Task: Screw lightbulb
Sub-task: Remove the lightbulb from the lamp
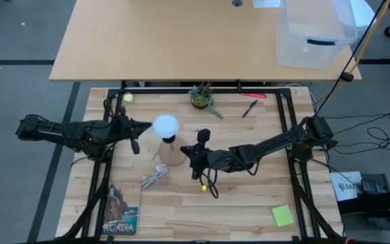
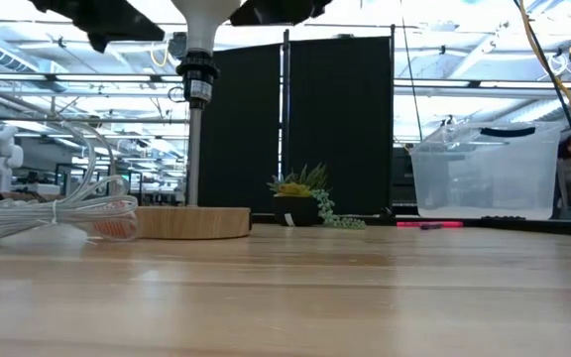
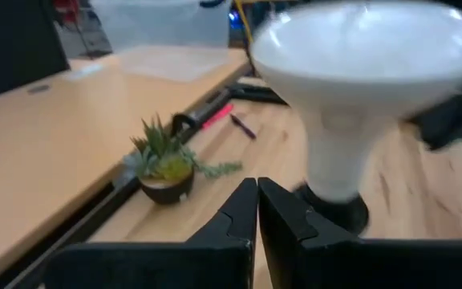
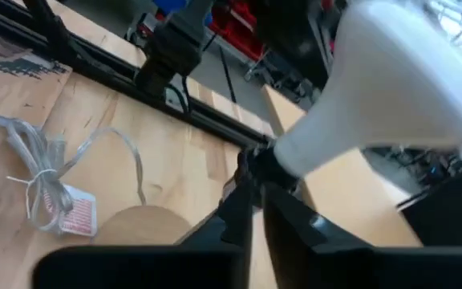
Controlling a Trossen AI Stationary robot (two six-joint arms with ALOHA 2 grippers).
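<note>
The white lightbulb stands upright with its screw base in the black socket of the round wooden stand, near the table's middle. Its globe shows large in the left wrist view and the right wrist view. My left gripper hovers shut just left of the globe, and its fingers point past the bulb's neck. My right gripper is shut just right of the stand, its fingers aimed at the socket, short of it.
A coiled clear cord with a tag lies in front of the stand. A small potted plant and a pink pen are at the far edge. A book and a green note lie near the front.
</note>
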